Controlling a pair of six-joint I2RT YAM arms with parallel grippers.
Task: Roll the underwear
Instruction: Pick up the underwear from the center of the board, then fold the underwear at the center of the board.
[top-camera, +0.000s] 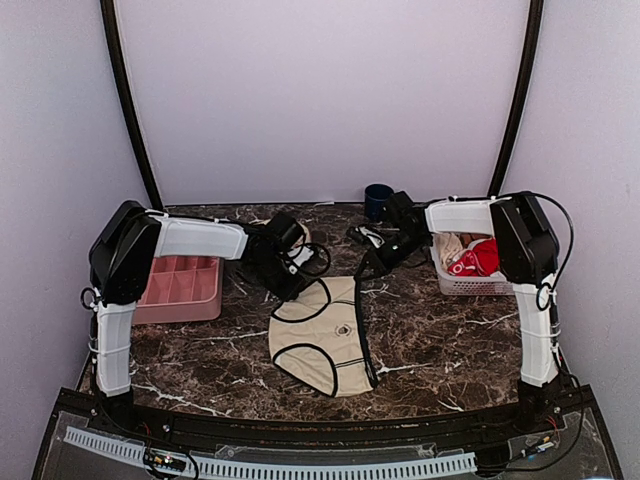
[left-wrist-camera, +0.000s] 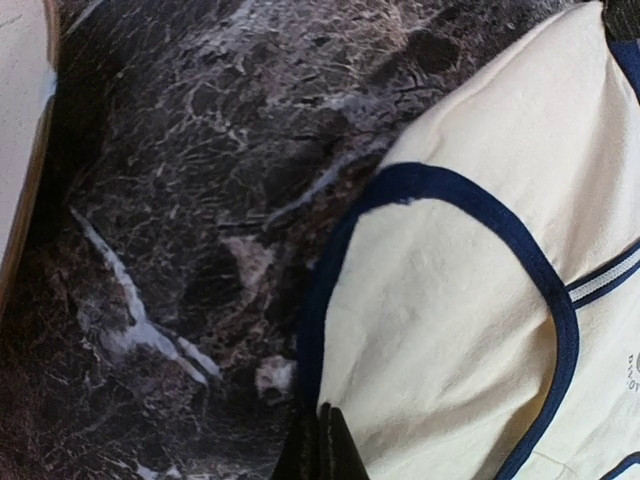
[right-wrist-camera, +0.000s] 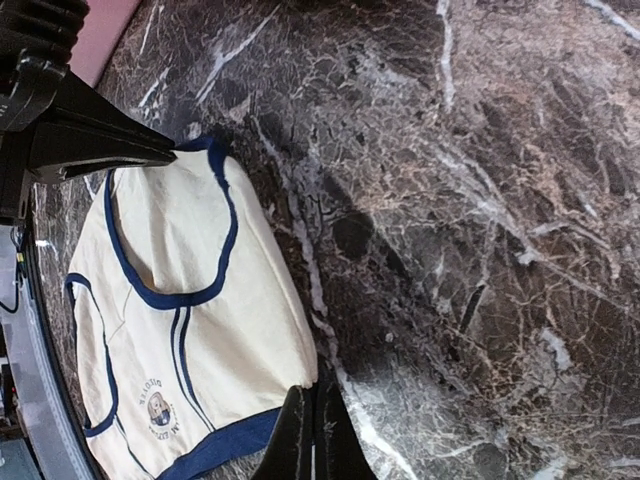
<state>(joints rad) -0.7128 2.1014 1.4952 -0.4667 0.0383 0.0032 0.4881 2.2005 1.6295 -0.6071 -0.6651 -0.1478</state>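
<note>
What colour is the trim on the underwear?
Navy blue trim on cream fabric underwear; left wrist view.

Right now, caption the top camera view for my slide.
Left gripper and right gripper pinch the far edge of cream dark-trimmed fabric briefs on a dark marble table.

Surface (top-camera: 450, 340): dark marble-pattern slab, white veins. Underwear (top-camera: 325, 340) spread out at centre, cream with dark trim, lying directly on surface. Pink compartment tray (top-camera: 180, 305) at left side. White basket (top-camera: 470, 285) at right side, well apart from tray. Dark blue cup (top-camera: 377, 200) at back edge, left of basket.
</note>
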